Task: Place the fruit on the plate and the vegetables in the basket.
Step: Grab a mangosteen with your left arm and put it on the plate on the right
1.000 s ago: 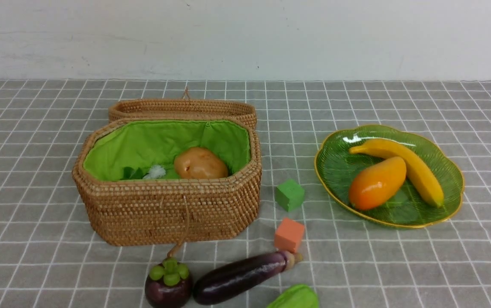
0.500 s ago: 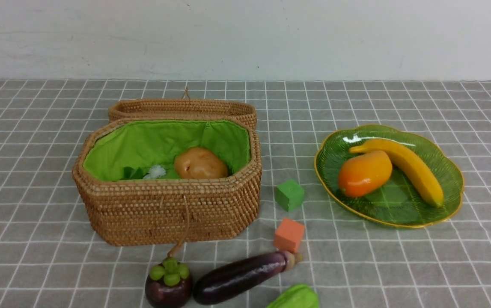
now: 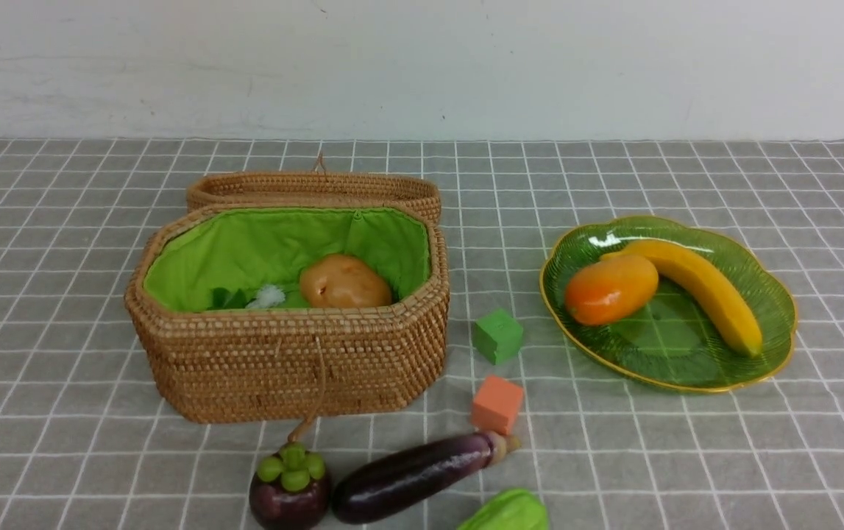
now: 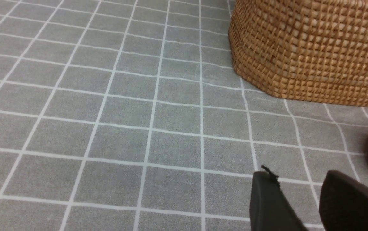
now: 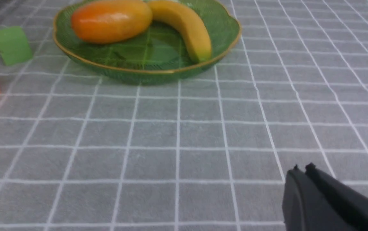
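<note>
Wrist views only, left tool parted near basket, right tool closed before plate

Lighting is even and bright, probably from overhead. Only soft, short shadows are cast beside the basket. Small white glare is seen on the plate and mango. Front view is rendered sharp. In the wrist views, the left gripper and right gripper are rendered soft.
</note>
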`<state>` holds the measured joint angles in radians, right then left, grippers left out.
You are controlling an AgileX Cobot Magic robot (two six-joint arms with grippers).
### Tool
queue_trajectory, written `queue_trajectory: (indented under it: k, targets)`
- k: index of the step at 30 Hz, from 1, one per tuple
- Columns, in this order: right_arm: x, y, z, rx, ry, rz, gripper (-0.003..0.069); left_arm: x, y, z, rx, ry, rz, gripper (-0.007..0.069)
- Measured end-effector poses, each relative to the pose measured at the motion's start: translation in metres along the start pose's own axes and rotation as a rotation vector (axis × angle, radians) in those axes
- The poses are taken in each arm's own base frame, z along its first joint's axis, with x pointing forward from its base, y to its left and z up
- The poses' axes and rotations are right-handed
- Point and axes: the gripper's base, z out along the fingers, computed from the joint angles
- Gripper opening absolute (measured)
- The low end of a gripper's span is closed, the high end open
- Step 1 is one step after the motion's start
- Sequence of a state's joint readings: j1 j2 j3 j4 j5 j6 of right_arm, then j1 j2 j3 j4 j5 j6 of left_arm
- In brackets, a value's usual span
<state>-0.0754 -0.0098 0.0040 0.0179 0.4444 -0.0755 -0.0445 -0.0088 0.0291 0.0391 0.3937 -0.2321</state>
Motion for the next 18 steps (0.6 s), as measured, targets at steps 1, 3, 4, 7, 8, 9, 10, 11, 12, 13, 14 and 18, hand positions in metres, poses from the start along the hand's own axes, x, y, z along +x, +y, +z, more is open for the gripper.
queue_trajectory:
  k: [1,3,4,7,8,9,10,11,12,13,14,18]
  targets:
    - [-0.0002,-0.0003,0.0001,0.005,-0.005,0.003,-0.0001,0.0,0.0,0.0,0.0,0.0,0.0,0.0239]
    - [-0.0011,-0.0011,0.0008,0.019,-0.029,0.007,0.0001,-0.0001,0.0,0.0,0.0,-0.001,0.0,0.0239]
    - [-0.0012,-0.0012,0.0009,0.022,-0.034,0.007,0.0002,-0.0001,0.0,0.0,0.0,-0.001,0.0,0.0239]
    - [-0.0013,-0.0014,0.0012,0.026,-0.039,0.009,0.0003,-0.0001,0.0,0.0,0.0,-0.001,0.0,0.0239]
    - [-0.0015,-0.0014,0.0012,0.026,-0.041,0.009,0.0005,-0.0001,0.0,0.0,0.0,-0.001,0.0,0.0239]
    - [-0.0015,-0.0014,0.0012,0.026,-0.041,0.009,0.0006,-0.0001,0.0,0.0,0.0,-0.001,0.0,0.0239]
    - [-0.0015,-0.0014,0.0012,0.026,-0.041,0.009,0.0006,-0.0001,0.0,0.0,0.0,-0.001,0.0,0.0239]
    - [-0.0015,-0.0014,0.0012,0.026,-0.041,0.009,0.0006,-0.0001,0.0,0.0,0.0,-0.001,0.0,0.0239]
    - [-0.0015,-0.0014,0.0012,0.026,-0.041,0.009,0.0007,-0.0001,0.0,0.0,0.0,-0.001,0.0,0.0239]
    - [-0.0014,-0.0014,0.0012,0.026,-0.043,0.009,0.0008,-0.0001,0.0,0.0,0.0,-0.001,0.0,0.0239]
    - [-0.0014,-0.0014,0.0012,0.026,-0.043,0.009,0.0008,-0.0001,0.0,0.0,0.0,-0.001,0.0,0.0239]
    - [-0.0014,-0.0014,0.0012,0.026,-0.043,0.009,0.0014,0.0002,0.0,0.0001,0.0,0.0,0.0,0.0239]
